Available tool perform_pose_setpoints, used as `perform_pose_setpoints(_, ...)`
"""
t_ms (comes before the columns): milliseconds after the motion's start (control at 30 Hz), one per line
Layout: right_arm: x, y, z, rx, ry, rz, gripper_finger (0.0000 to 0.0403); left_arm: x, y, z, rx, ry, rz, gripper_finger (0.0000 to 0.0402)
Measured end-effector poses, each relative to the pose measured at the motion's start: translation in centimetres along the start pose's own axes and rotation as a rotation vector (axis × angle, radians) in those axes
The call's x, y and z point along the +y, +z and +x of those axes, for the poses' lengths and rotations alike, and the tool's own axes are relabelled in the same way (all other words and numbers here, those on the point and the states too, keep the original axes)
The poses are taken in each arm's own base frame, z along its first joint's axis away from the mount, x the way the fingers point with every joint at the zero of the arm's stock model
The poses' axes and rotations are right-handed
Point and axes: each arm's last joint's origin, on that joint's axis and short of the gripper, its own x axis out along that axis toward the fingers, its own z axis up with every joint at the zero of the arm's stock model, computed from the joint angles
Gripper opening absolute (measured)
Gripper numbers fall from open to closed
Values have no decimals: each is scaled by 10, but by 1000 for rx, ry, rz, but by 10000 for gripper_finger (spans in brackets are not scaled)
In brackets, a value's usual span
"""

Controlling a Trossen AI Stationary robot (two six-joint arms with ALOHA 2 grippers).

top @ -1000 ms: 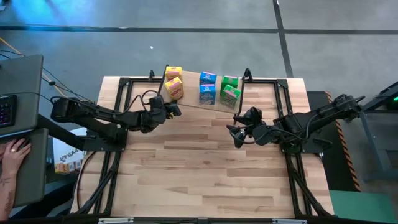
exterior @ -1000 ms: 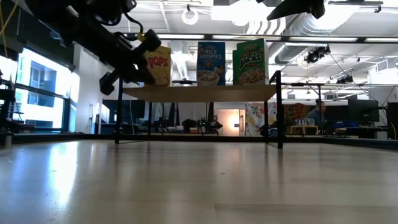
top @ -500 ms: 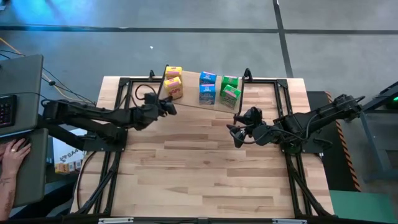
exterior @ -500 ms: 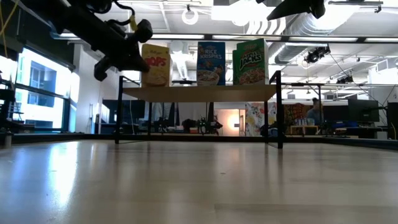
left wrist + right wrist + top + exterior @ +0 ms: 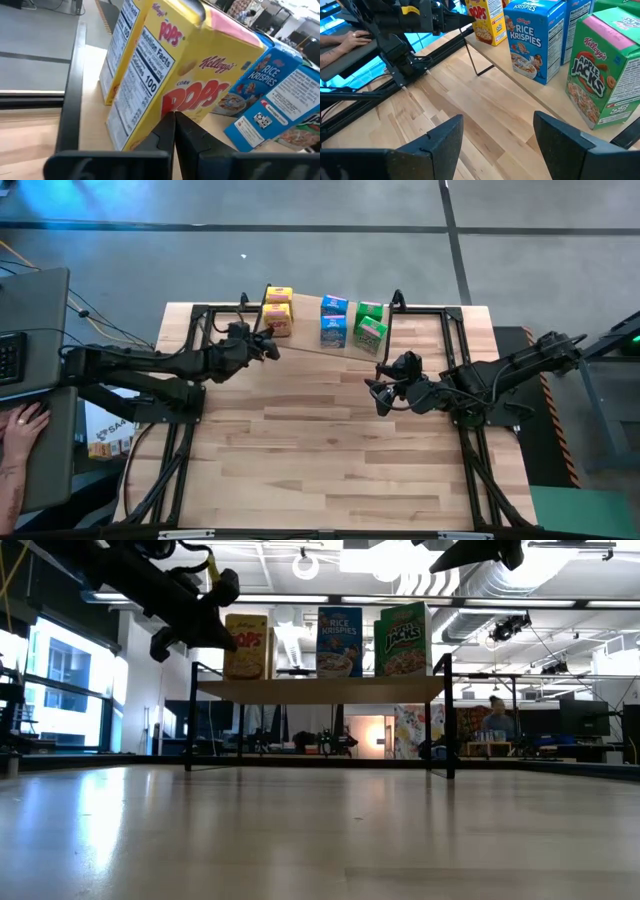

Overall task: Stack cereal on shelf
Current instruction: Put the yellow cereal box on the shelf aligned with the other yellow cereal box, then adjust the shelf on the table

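Six cereal boxes stand upright on the shelf (image 5: 305, 332) at the table's far edge. They are two yellow (image 5: 278, 321) (image 5: 279, 297), two blue (image 5: 333, 330) (image 5: 334, 305) and two green (image 5: 370, 335) (image 5: 369, 311). My left gripper (image 5: 270, 345) is shut, just in front of the near yellow box (image 5: 200, 75), its tips (image 5: 174, 125) at the box's lower front. My right gripper (image 5: 378, 395) hovers right of centre, open and empty (image 5: 497, 132). It faces the blue box (image 5: 532, 40) and the green box (image 5: 600, 75). My left gripper's shut fingertips (image 5: 170, 127) point level from the table's near-left side at the lower front face (image 5: 192, 102) of the near yellow box. I cannot tell whether they touch it. The box stands upright on the shelf plank.
Black frame rails (image 5: 190, 360) (image 5: 465, 360) run along the table's left and right sides. A desk with a person's hand (image 5: 25, 425) lies past the left edge. The shelf's thin black legs (image 5: 190, 730) (image 5: 450, 730) stand on the table. Bare wood (image 5: 320, 450) lies nearer than the shelf.
My left gripper has drawn back toward the table's far left corner and risen a little. The near yellow box, which stood turned askew, now stands squarer, in line with the yellow box behind it. My right arm has kept still.
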Motion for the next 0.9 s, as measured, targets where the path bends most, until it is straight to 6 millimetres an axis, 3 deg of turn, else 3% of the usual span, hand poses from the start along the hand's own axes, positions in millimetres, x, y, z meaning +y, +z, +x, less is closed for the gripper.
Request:
perform_pose_setpoints(567,0,0,0,6,6,24,236,4,8,-10,50,-51,94,0)
perform_pose_setpoints(767,0,-1,0,19,17,41,236,4,14,-27,93,-152,83,0)
perform_pose_setpoints(900,-4,-5,0,56,-25,159,236,5,21,-44,90,-208,99,0)
